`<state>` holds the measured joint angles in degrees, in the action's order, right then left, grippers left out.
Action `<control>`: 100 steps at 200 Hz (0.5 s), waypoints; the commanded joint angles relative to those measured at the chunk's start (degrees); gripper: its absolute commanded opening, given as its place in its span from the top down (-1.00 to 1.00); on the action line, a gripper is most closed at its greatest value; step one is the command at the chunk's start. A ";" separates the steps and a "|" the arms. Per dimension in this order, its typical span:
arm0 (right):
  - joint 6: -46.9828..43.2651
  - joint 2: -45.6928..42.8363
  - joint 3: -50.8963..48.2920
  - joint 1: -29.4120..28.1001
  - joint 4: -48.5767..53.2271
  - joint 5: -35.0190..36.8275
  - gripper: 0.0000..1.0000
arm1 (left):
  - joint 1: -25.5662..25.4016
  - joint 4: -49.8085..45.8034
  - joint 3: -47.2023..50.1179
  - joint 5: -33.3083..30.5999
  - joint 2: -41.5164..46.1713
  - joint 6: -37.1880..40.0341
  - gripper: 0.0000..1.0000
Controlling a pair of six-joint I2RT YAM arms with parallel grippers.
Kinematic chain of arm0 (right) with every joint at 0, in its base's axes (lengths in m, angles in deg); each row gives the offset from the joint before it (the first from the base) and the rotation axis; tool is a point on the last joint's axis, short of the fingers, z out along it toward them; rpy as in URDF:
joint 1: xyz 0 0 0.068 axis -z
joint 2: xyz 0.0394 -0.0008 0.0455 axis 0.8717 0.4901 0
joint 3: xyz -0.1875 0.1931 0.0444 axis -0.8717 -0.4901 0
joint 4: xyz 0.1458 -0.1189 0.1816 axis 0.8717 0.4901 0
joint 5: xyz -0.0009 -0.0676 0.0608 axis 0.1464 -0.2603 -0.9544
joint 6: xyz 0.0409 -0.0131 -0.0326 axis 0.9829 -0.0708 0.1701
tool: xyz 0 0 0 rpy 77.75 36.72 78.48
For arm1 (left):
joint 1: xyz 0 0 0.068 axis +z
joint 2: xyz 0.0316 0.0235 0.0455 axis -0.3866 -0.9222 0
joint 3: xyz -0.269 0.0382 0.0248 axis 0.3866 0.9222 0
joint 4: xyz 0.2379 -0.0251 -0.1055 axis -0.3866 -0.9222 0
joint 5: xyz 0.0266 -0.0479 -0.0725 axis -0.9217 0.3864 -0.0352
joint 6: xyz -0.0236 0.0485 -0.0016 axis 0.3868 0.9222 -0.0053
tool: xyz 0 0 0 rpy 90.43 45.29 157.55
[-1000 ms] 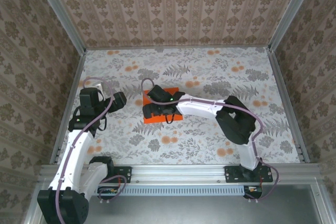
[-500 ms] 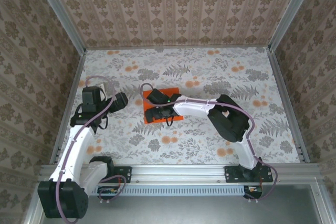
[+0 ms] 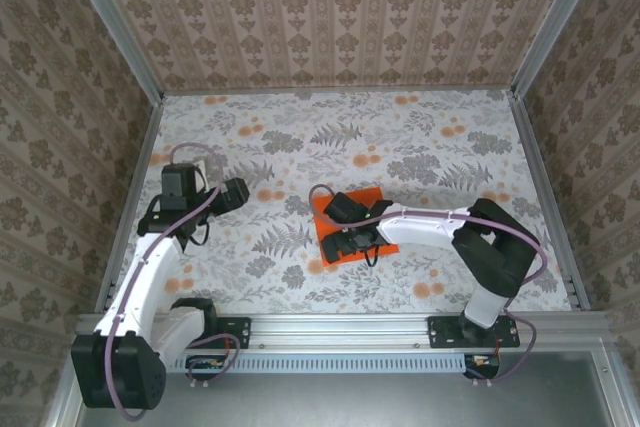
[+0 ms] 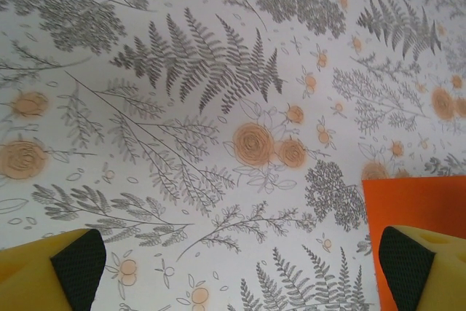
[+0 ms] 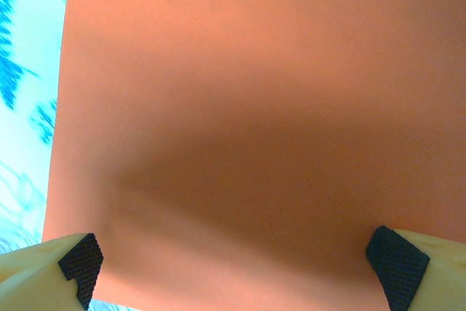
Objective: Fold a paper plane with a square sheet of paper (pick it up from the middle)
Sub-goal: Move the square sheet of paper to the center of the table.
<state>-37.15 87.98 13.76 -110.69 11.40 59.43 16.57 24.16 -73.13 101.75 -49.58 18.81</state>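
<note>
Nearest the arms' bases, the right arm's elbow has swung outward and back toward the near right of the surface (image 3: 430, 137); a second ago it stood further in. Its forearm reaches left to the right hand (image 3: 350, 239), which sits over the square sheet (image 5: 255, 107). The hand is released, fingers spread wide. In the right wrist view the dark pads (image 5: 81, 264) show at the two lower corners with flat orange paper filling the space between them and nothing pinched. Whether the pads press on the paper cannot be told.

The sheet lies flat and unfolded on the floral surface, slightly right of centre and turned a little out of square. A second ago it lay further back and more to the left. Hand and sheet have come toward the near edge and to the right together.

Further back on the left side, the left hand (image 4: 240, 267) hovers over bare printed surface, well apart from the sheet and released, fingers wide. One corner of the orange sheet shows at the lower right of its wrist view. This hand has barely shifted, sitting only a touch lower and further right than before.
</note>
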 commanded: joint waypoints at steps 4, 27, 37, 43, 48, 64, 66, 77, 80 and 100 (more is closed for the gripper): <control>3.73 -4.20 3.73 0.75 9.80 1.62 -0.99 | -2.97 0.28 -2.57 1.83 -3.16 -0.79 -1.00; 4.11 -2.93 7.38 2.45 11.74 6.39 -0.99 | -7.31 0.87 -4.01 1.24 -7.72 -2.09 -1.00; 3.98 -1.08 8.93 3.48 12.58 7.58 -0.99 | -9.29 1.69 -4.53 1.08 -9.64 -2.70 -1.00; 3.62 0.01 9.72 3.87 12.59 7.80 -1.00 | -10.39 2.15 -4.88 1.05 -10.81 -2.98 -1.00; 3.35 0.84 10.48 4.23 12.57 8.03 -0.99 | -11.33 2.43 -5.11 0.91 -11.73 -3.23 -1.00; 3.05 4.09 14.09 4.75 14.55 9.37 -1.00 | -13.42 3.49 -5.87 0.43 -14.28 -4.42 -1.00; 3.09 4.68 14.62 4.82 14.80 9.56 -0.99 | -13.60 3.66 -5.90 0.54 -14.58 -4.55 -1.00; 3.48 6.97 16.91 5.17 16.42 10.22 -0.99 | -14.34 4.53 -6.00 0.62 -15.76 -5.47 -1.00; 3.60 7.42 17.42 5.34 16.64 10.22 -0.99 | -14.60 4.88 -6.00 0.67 -15.99 -5.73 -1.00; 4.75 9.72 18.80 5.98 16.47 8.65 -0.99 | -15.50 5.99 -5.92 0.22 -16.81 -6.70 -1.00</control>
<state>-33.99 94.87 30.26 -105.29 23.22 66.97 1.99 27.73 -77.53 102.12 -65.80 14.81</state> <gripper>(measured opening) 0.997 0.996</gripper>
